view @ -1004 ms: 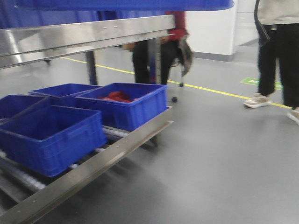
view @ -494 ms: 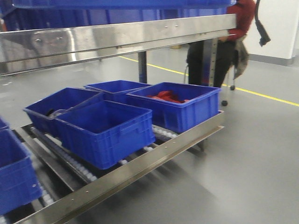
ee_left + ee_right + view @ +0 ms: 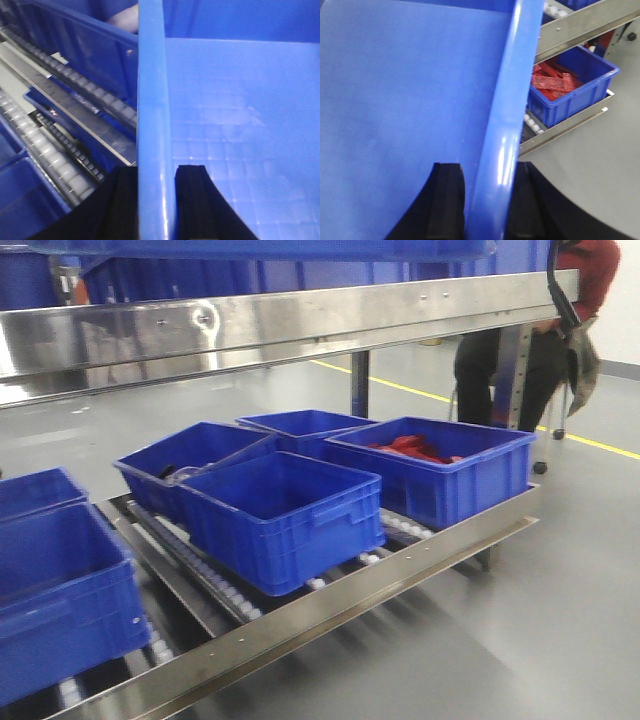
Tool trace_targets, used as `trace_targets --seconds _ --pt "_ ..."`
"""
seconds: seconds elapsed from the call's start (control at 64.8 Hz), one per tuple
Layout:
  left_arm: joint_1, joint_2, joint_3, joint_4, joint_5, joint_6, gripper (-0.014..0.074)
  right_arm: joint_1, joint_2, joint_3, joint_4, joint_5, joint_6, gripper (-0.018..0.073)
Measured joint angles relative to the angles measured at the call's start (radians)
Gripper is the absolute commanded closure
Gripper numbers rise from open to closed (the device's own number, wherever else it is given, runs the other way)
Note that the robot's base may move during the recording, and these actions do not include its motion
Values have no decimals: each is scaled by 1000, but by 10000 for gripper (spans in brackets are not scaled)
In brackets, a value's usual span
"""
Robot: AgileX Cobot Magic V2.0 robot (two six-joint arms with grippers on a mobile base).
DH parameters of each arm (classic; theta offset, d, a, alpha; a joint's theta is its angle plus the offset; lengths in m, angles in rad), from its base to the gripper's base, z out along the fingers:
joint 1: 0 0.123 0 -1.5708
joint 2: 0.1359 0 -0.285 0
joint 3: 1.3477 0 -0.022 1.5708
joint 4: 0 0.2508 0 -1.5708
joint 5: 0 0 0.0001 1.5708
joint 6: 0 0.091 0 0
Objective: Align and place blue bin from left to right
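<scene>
The blue bin (image 3: 260, 248) is held up high, and only its underside edge shows along the top of the front view. In the left wrist view my left gripper (image 3: 156, 172) is shut on the bin's thick rim (image 3: 152, 100), one black finger outside and one inside over the gridded floor. My right gripper (image 3: 487, 170) is shut on the opposite rim (image 3: 512, 90) in the same way, one finger against the smooth inner wall.
A steel rack rail (image 3: 270, 315) crosses just below the held bin. The lower roller shelf (image 3: 330, 605) carries several blue crates: an empty one (image 3: 285, 515), one with red items (image 3: 440, 465), another at far left (image 3: 55, 590). A person (image 3: 520, 360) stands behind the rack's right end.
The rack and its crates have slid to the right in the front view, and more crates have come into view at the left. Both grippers stay shut on the bin.
</scene>
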Motion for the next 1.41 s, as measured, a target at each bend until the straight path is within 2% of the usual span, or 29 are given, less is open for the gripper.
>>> trace_targets --seconds 0.71,1.112,1.405 --pt "0 0 0 0 8 -4 707 0 0 0 0 0 0 711" --pt "0 0 0 0 105 -11 707 0 0 0 8 8 0 711" --pt "0 0 0 0 111 -15 707 0 0 0 8 8 -2 711"
